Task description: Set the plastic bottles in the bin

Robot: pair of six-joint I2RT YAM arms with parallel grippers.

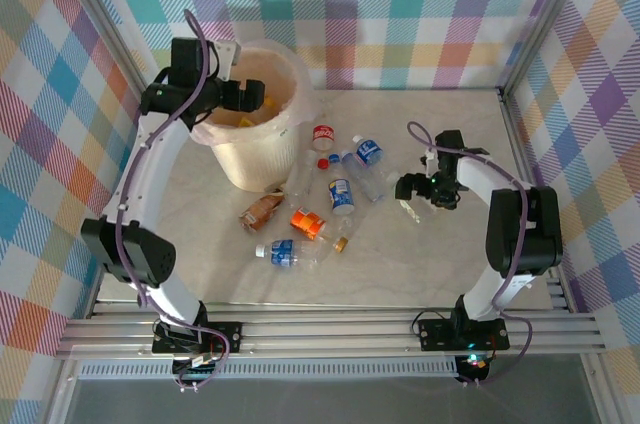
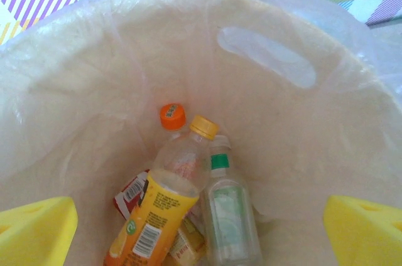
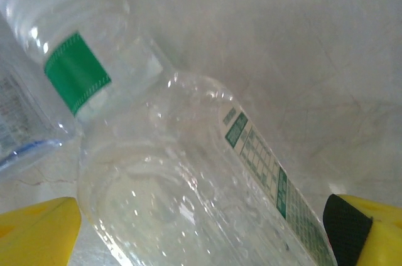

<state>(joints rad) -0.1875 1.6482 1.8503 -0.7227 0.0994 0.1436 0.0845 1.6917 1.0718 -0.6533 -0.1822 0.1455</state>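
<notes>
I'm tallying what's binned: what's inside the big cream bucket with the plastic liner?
In the cream round plastic-lined bucket: a clear yellow-capped bottle with an orange-yellow label, a clear green-banded bottle, an orange-capped bottle and a red-labelled one. Anything beneath them is covered.

Orange-capped bottle (image 2: 172, 116): body hidden behind the yellow-capped bottle (image 2: 164, 206); cap alone shows.
Red-labelled bottle (image 2: 129, 196): mostly buried under that same bottle.
Yellow-capped bottle: base cut off by the lower edge.
Green-banded bottle (image 3: 157, 172) on the table: runs out of frame at the bottom; label print blurred.
Neighbouring bottle (image 3: 16, 122): cropped by the left edge.
Left fingers (image 2: 34, 231): tips only, cropped at the bottom corners.
</notes>
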